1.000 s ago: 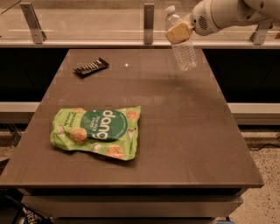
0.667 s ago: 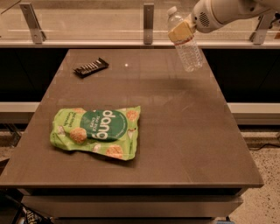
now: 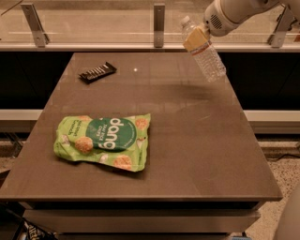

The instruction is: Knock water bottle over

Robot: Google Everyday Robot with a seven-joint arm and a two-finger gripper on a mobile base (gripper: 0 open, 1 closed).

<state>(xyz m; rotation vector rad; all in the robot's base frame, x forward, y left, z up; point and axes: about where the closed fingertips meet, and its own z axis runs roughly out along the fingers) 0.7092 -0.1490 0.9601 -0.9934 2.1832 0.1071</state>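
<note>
Against a second ago: more lean on the water bottle (image 3: 211,63). Then nearly upright at the far right of the desk (image 3: 187,140). Now tipped well over, white cap up and to the left, ribbed base swung down and to the right, close to the desk's far right corner. Base touching the desk or just clear of it: cannot tell.

In much the same spot as before, the tan-tipped tool (image 3: 197,39). Laid against the bottle's upper part just below the cap, at the end of a white arm (image 3: 229,14) reaching in from the top right. The tool stands closed on the bottle. Gripping the bottle, not merely pressing on it.

Unmoved since then: a green snack bag (image 3: 105,143) lying flat on the near left of the desk, and a dark wrapped bar (image 3: 97,71) near the far left corner. Both well apart from the bottle.

Readable on the bag: "dang" in large white letters on a darker green patch, with round pale snack pieces pictured around it. Smaller print along the bag's left side, too small to read. Pale marks on the bar's wrapper, not legible. Bottle's label mostly covered by the tool, nothing legible there.

Behind the desk, a glass panel held by metal brackets (image 3: 159,21).
</note>
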